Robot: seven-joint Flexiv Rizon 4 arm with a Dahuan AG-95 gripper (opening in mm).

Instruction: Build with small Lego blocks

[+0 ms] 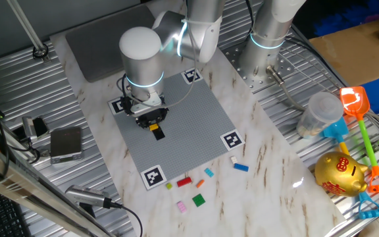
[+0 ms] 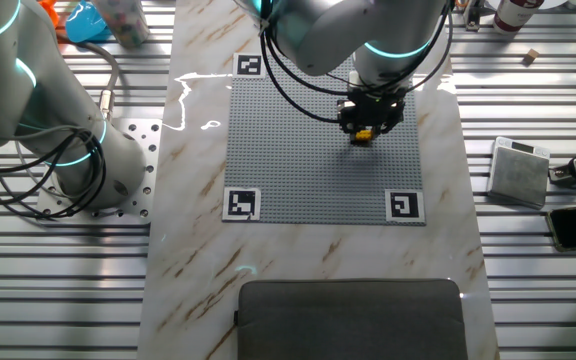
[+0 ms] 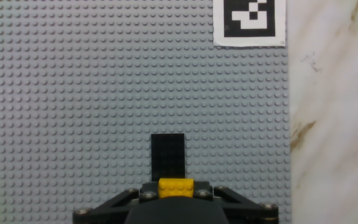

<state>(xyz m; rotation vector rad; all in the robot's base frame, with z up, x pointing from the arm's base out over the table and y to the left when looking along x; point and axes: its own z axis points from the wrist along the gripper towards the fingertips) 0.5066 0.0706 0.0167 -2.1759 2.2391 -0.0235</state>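
My gripper point(image 3: 176, 189) is shut on a small yellow Lego block point(image 3: 176, 185), low over the grey studded plate point(image 3: 73, 93). Just ahead of the fingers, a flat black block point(image 3: 168, 155) lies on the plate. From the fixed views the gripper point(image 1: 151, 122) point(image 2: 370, 118) hangs over the plate's point(image 1: 189, 125) side part, the yellow block point(image 1: 157, 134) point(image 2: 364, 133) at its tip. Loose blocks lie on the marble off the plate: red point(image 1: 184, 182), orange point(image 1: 209, 172), green point(image 1: 198, 200), pink point(image 1: 181, 207), blue point(image 1: 241, 167) and white point(image 1: 233, 159).
A second arm's base point(image 1: 268, 39) stands beside the plate. A dark grey mat point(image 1: 104, 36) lies beyond the plate. Toys sit on one side: a golden piggy bank point(image 1: 339, 174), a plastic cup point(image 1: 321, 115), an orange shovel point(image 1: 354, 102). A silver box point(image 1: 66, 143) rests opposite.
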